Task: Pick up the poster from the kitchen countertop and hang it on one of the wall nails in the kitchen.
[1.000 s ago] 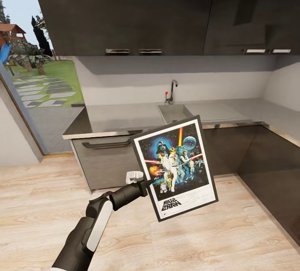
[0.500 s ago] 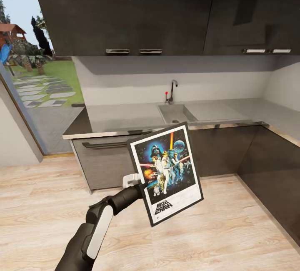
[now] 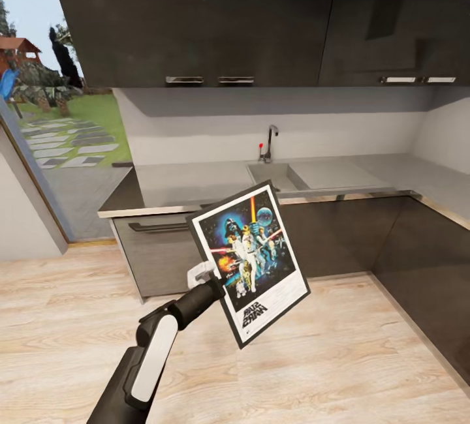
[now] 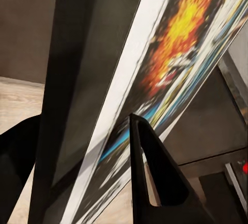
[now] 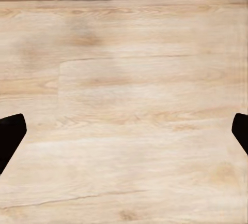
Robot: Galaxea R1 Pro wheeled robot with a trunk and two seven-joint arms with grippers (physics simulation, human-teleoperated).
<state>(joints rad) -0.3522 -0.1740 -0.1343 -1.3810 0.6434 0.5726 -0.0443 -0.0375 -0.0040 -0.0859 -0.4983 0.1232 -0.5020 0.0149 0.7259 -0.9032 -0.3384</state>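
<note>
The left tool (image 3: 210, 278) grips the black-framed Star Wars poster (image 3: 249, 259) by its edge, tilted, before the glossy grey kitchen countertop (image 3: 189, 182); the right tool (image 5: 124, 131) gapes wide over wooden floor (image 5: 124, 79).

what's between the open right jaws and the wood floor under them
Nothing: in the right wrist view the right gripper spreads wide over bare wood floor.

Poster (image 3: 249, 261) tilted, before kitchen countertop (image 3: 196, 182); sink (image 3: 271, 176) behind.

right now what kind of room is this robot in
A home kitchen, most likely: a long countertop with an inset sink and chrome tap, and dark wall cabinets above.
</note>
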